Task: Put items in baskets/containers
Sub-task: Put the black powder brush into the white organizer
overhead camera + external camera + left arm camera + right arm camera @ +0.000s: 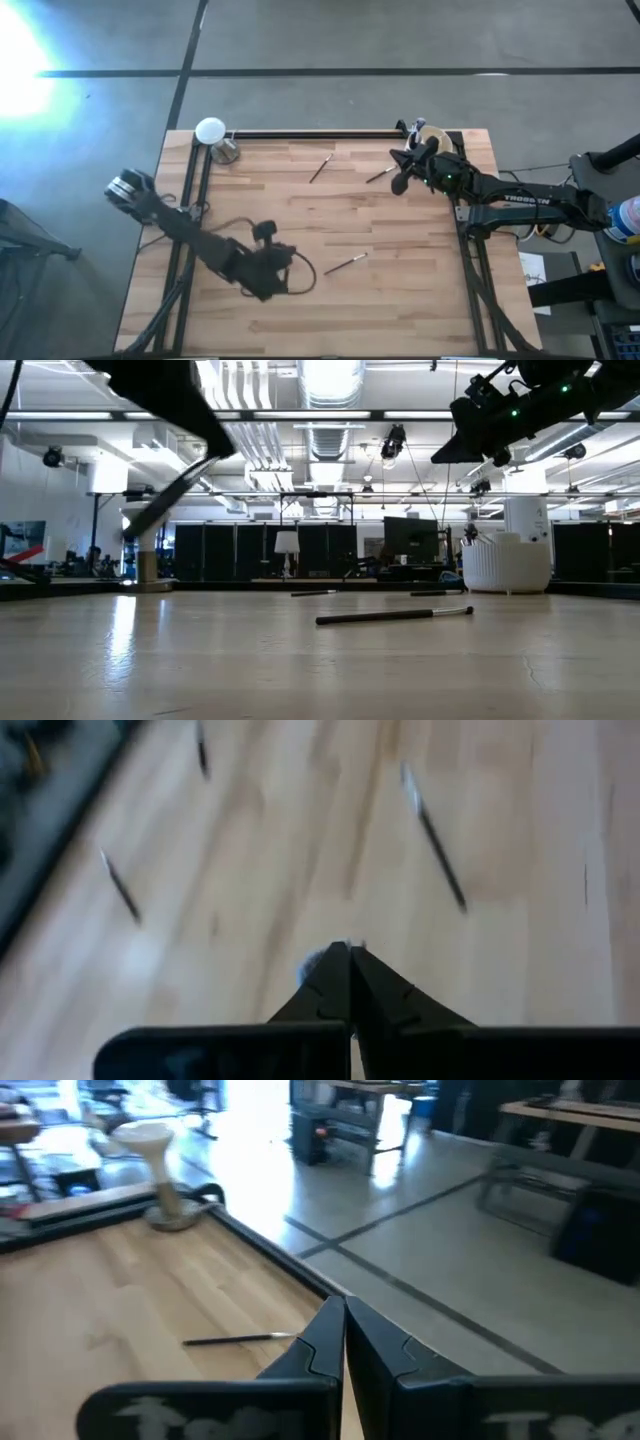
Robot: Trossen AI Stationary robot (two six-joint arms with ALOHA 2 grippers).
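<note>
- Nearest low cam: one dark brush (393, 615) lying flat on the table (300, 320), roughly mid-table; from above I see the same brush (345, 264) just right of L arm.
- L gripper (349, 952): over front-centre of table, jaws pressed fully together, a thin dark brush between them. Seen from above, L gripper (266, 232) sits well apart from the cup.
- R gripper (345, 1302): jaws shut tight, empty. It hovers at the back right, near the cup; from above, R gripper (399, 184).
- Cup (505, 563): cream-white, ribbed, upright at back right corner; brush tips stick up out of it. Overhead, cup (434, 133) partly hidden by R arm.
- 2 more brushes loose toward the back: one (320, 169) back-centre, one (379, 175) just beside R gripper.
- White disc on stand (211, 131) at back left corner.
</note>
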